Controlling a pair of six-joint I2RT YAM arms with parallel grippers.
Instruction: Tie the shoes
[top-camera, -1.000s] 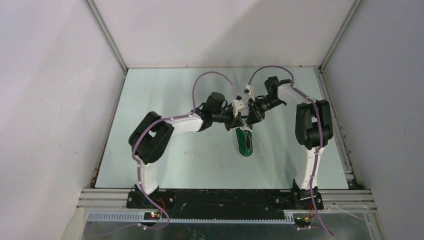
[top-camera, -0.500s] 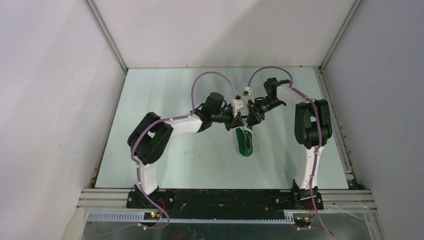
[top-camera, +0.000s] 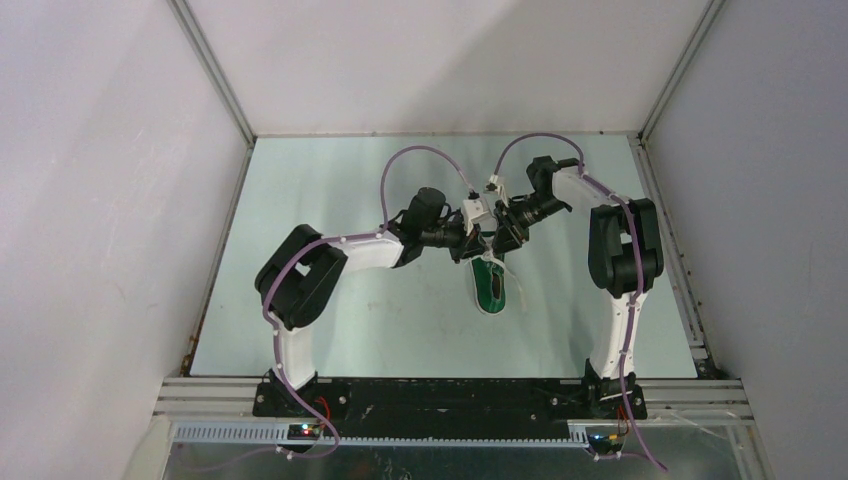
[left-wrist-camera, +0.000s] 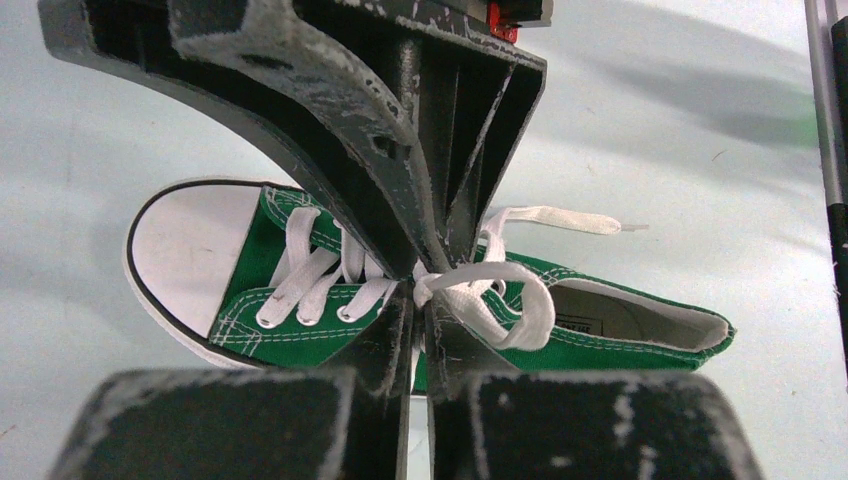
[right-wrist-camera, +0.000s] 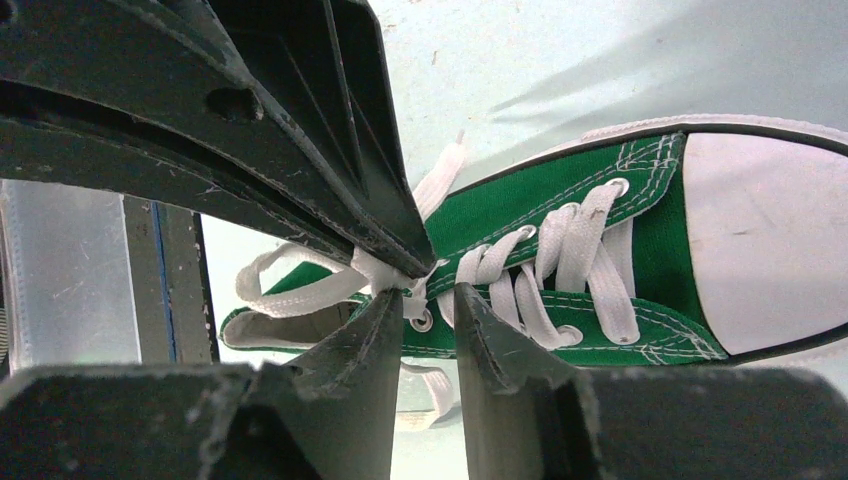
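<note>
A small green sneaker (top-camera: 491, 290) with a white toe cap (left-wrist-camera: 190, 255) stands on its sole near the counter's (top-camera: 350, 330) middle, lengthwise between near and far edges. Its white laces (left-wrist-camera: 500, 272) form loose loops by the top eyelets.

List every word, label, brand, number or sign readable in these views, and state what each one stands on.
No text can be read in any view.
Dark print on the insole of the green sneaker: too small and blurred to read.
The white laces and toe cap: no markings visible.
</note>
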